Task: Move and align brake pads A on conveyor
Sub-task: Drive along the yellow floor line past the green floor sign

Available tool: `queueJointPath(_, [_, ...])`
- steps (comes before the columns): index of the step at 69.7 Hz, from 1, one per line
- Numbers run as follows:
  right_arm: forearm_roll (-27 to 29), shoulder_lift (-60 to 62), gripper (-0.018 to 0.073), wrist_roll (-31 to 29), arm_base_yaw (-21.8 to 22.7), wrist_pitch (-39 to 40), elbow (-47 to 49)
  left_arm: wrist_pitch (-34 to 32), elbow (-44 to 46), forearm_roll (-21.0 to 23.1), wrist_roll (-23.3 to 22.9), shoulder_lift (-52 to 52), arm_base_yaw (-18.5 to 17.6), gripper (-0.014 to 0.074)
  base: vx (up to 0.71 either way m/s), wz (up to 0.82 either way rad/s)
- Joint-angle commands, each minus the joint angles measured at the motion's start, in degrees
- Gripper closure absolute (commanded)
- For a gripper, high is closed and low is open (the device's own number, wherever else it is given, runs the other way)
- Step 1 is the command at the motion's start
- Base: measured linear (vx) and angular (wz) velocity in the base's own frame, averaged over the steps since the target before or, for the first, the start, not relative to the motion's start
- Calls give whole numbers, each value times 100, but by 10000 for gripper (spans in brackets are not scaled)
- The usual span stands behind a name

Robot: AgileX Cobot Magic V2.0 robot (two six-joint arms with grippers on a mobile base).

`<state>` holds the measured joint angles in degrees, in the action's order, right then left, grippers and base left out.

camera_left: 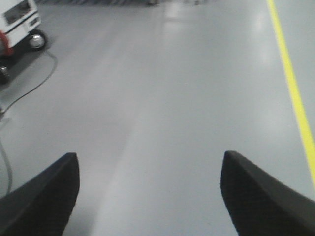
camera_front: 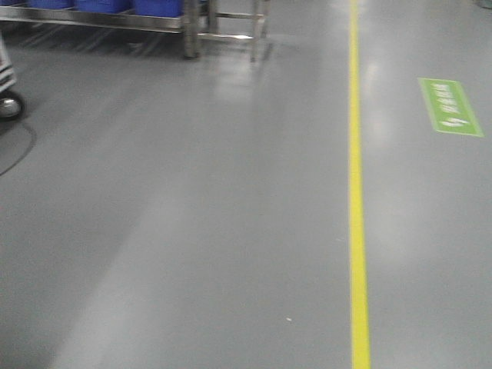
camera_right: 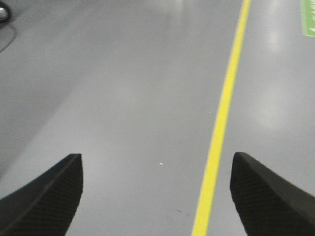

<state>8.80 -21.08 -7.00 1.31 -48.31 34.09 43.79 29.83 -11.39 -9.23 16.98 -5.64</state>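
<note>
Over bare grey floor (camera_front: 192, 231) — both arms. Left gripper (camera_left: 150, 162) jaws spread wide, gripping nothing; right gripper (camera_right: 157, 160) same, yellow line (camera_right: 221, 118) running up between its fingers. Blue bins (camera_front: 104, 4) on a steel rack (camera_front: 190, 34) far ahead, white wheeled cart (camera_left: 19, 22) off left. Brake pads, conveyor — can't tell where, no view shows them.

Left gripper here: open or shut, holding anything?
Open and empty: fingers of the left gripper stand wide apart in its wrist view, only bare grey floor between them.
</note>
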Motion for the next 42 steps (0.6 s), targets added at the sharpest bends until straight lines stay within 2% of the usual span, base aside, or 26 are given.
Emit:
queueJointPath(1, [6,-49,-19,-46,42,362,152,-394,140,-49,-15,49,3,42,-14,-69])
queueJointPath(21, [6,-49,-19,-46,42,362,152,-394,140,-49,-15,49,3,42,-12,-61])
queueJointPath(42, [6,-49,-19,-46,42,362,152,-394,140,-49,-15,49,3,42,-4,-37])
